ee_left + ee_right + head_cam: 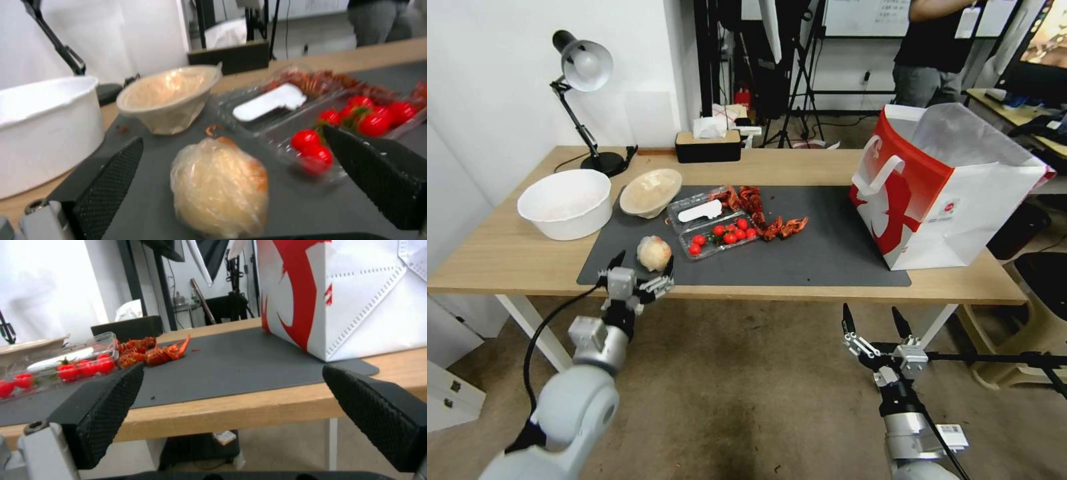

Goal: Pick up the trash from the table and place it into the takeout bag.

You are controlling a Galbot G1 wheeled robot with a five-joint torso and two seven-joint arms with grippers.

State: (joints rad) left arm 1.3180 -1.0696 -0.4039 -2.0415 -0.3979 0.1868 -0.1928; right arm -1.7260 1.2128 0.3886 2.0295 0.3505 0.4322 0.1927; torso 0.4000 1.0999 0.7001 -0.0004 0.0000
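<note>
My left fingers (639,267) are standing wide apart and gripping nothing, one on each side of the pale wrinkly ball (654,253), which is lying on the dark mat (827,247) near the front edge of the bench (500,247), toward its left end. In the left wrist view the ball (220,186) is sitting between the two pads (109,180) without touching either. I am judging this as the approach to a pick, with the grasp not yet made; the next move is calling for a little more reach, then a gentle squeeze, since the wrapping looks soft. My right fingers (875,323) are spread open and empty below the front edge. The takeout bag (947,193) is standing open-mouthed at the bench's right end, well apart from the ball. The beige bowl (650,192) is waiting behind the ball on the mat.
</note>
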